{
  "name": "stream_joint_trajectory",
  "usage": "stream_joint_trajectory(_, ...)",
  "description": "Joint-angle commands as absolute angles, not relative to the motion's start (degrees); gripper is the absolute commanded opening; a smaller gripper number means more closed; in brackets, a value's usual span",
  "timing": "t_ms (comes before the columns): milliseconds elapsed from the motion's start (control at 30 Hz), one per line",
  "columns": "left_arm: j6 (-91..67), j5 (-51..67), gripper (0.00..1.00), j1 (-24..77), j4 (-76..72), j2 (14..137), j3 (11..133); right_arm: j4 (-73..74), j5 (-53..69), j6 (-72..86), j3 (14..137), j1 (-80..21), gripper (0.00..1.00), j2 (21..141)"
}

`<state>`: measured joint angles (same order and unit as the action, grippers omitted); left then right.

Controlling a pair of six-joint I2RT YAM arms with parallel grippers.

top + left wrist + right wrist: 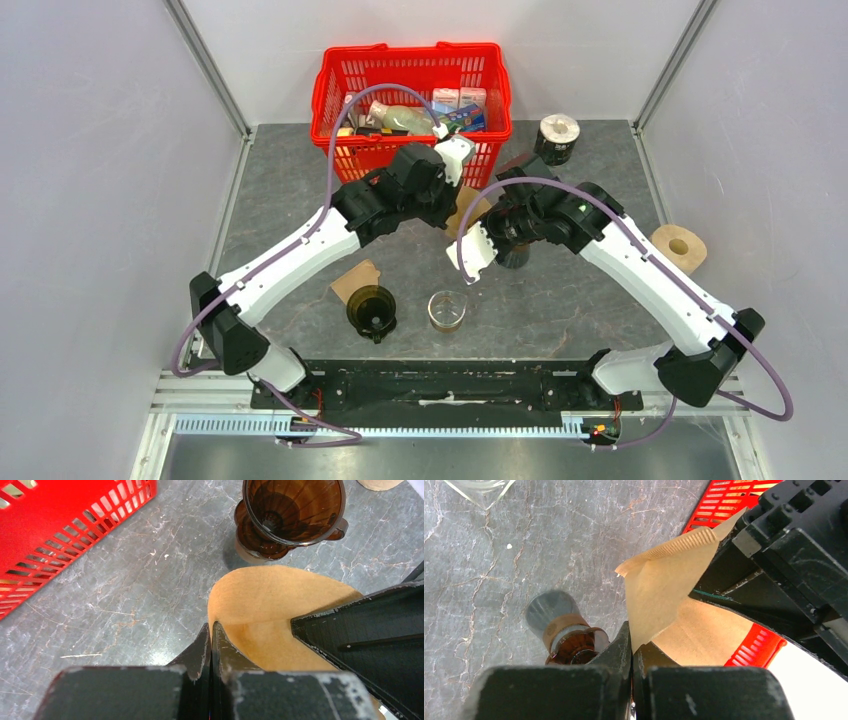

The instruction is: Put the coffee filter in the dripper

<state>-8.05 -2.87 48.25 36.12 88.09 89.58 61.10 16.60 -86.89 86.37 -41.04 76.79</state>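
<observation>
Fingers (199, 652) of the left gripper (210, 630) clenched on one edge of the tan, fan-shaped paper coffee filter (270, 605); fingers (616, 652) of the right gripper (632, 647) pinched tight on another edge of the same sheet, near its ribbed seam. Filter held between the two grippers above the grey marbled tabletop (290, 200), partly spread, just left of the amber translucent cone dripper (292, 510) and not yet inside it. Dripper upright on a glass carafe, mouth up, handle to one side. Behind the grippers, a red plastic mesh basket (330, 90) of packaged goods. Nearer the arm bases, a clear glass tumbler (447, 310), a dark round handled vessel (372, 310) and, just beside that vessel, a second tan paper filter (355, 278) lying flat.
</observation>
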Motion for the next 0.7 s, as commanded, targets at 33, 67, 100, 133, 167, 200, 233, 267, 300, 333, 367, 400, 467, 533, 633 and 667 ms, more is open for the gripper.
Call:
stream_joint_trajectory(33,-2.4,-6.08,0.02,47.64,33.72,84.55,88.14,62.23,14.85,-87.04,85.78,-41.14,0.0,75.05)
stream_joint_trajectory(67,-2.29,-6.02,0.02,47.64,33.45,84.25,87.82,61.43,14.59,-86.85,85.69,-41.21,0.01,75.14)
stream_joint_trajectory(100,-2.2,-5.83,0.02,47.64,33.12,83.78,87.53,60.67,14.5,-86.63,85.61,-41.22,0.09,75.16)
stream_joint_trajectory(133,-2.2,-5.63,0.02,47.64,32.68,83.48,87.16,59.88,14.63,-86.33,85.4,-41.19,0.15,75.02)
stream_joint_trajectory(167,-2.27,-5.41,0.02,47.64,32.39,83.25,86.95,58.46,14.93,-85.74,85.15,-41.21,0.19,74.79)
stream_joint_trajectory(200,-2.41,-5.36,0.02,47.61,32.01,83.09,86.8,56.95,15.37,-85.0,84.72,-41.2,0.26,74.27)
stream_joint_trajectory(233,-2.53,-5.53,0.02,47.61,31.83,82.96,86.73,54.97,15.98,-84.23,84.05,-41.22,0.36,73.68)
stream_joint_trajectory(267,-2.83,-6.26,0.02,47.64,31.67,82.93,86.67,52.5,16.39,-83.21,83.32,-41.19,0.43,72.81)
stream_joint_trajectory(300,-3.18,-7.55,0.02,47.72,31.52,82.97,86.69,49.5,16.93,-81.44,82.19,-41.17,0.46,71.63)
stream_joint_trajectory(333,-3.46,-8.68,0.02,47.68,31.55,82.96,86.66,46.48,17.47,-79.65,81.33,-41.19,0.51,70.75)
stream_joint_trajectory(367,-3.87,-10.45,0.02,47.72,31.39,82.89,86.57,44.13,17.92,-77.74,80.39,-41.22,0.6,69.75)
stream_joint_trajectory(400,-4.18,-12.08,0.02,47.72,31.2,82.97,86.49,42.69,18.5,-76.5,79.89,-41.16,0.76,68.94)
stream_joint_trajectory(467,-4.65,-14.33,0.02,47.81,30.7,83.07,86.43,40.59,20.03,-73.81,78.76,-41.16,0.97,67.26)
stream_joint_trajectory(533,-5.07,-16.28,0.02,47.81,29.85,83.08,86.05,37.86,21.57,-70.31,77.63,-41.22,0.97,65.71)
stream_joint_trajectory(633,-5.89,-19.38,0.02,47.81,29.19,83.4,86.06,30.75,20.6,-64.12,74.71,-41.18,0.97,63.38)
stream_joint_trajectory(667,-6.33,-20.32,0.02,47.81,28.92,83.52,85.96,26.7,18.96,-59.96,73.53,-41.21,0.97,62.75)
